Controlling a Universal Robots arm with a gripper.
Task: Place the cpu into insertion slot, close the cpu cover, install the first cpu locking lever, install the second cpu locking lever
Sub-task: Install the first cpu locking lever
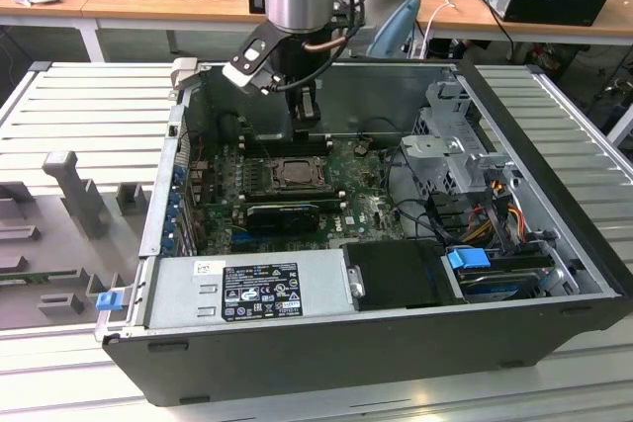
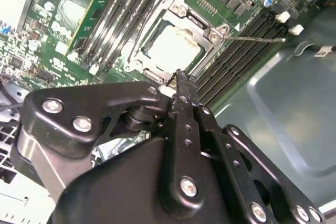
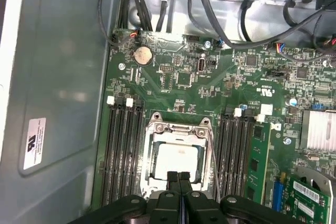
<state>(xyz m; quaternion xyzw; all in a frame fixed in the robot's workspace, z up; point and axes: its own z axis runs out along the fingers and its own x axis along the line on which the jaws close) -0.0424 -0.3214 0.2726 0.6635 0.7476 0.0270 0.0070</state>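
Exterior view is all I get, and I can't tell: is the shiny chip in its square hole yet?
Observer: Yes. In both wrist views the cpu shows silver through the window of the cpu cover, which lies flat over it.
Operator: Is the end effector open?
Observer: No; the first wrist view shows its fingertips pressed together, holding nothing.
Operator: Any lever loose?
Observer: In the second wrist view one lever sticks out over the memory slots.

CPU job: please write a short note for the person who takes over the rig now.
End effector: shut, empty, tips over the edge of the cover.
CPU: seated, cover down over it.
Lever: a thin rod beside the cover looks unlatched; the other I cannot judge.
Done: CPU in, cover closed. Left: probably both levers.
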